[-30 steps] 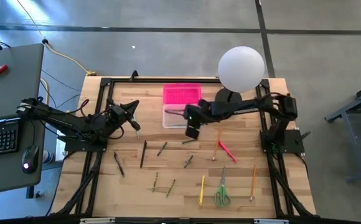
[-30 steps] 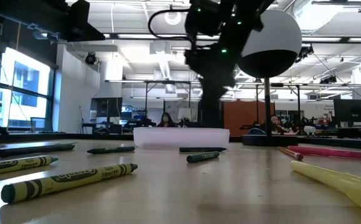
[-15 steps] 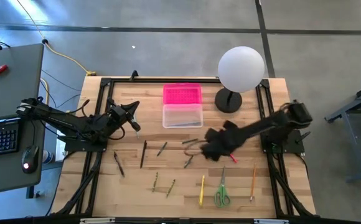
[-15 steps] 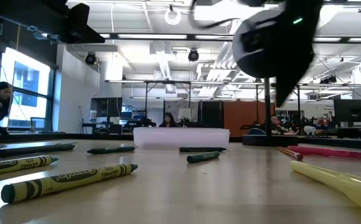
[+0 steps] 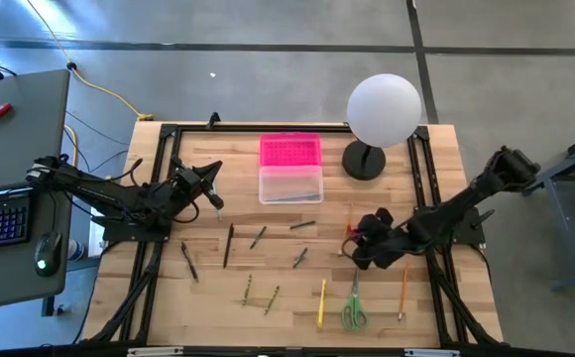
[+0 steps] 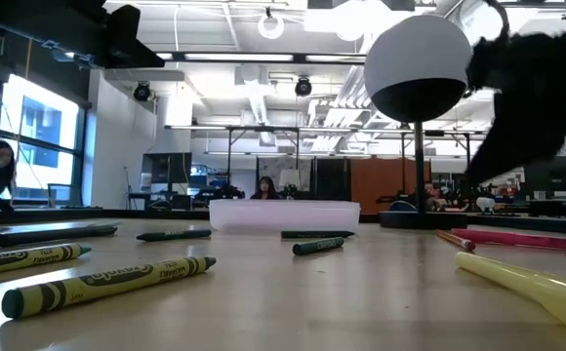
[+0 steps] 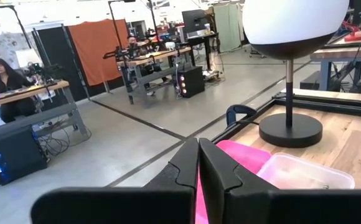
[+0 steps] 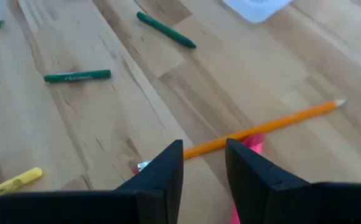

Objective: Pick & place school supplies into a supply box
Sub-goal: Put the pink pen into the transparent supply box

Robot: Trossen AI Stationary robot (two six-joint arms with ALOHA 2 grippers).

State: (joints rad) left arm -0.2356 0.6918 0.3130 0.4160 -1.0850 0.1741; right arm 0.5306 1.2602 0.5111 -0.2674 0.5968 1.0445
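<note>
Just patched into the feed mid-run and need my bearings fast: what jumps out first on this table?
The white globe lamp stands at the table's far right, with the clear supply box and its pink lid just left of it. Pens, crayons and green-handled scissors lie scattered over the near half. The right gripper, open, hangs over an orange pencil crossing a pink pen; the left gripper waits shut at the left edge.

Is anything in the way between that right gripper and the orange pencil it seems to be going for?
Nothing visible. The right gripper is open just above the orange pencil, which crosses a pink pen on bare wood.
</note>
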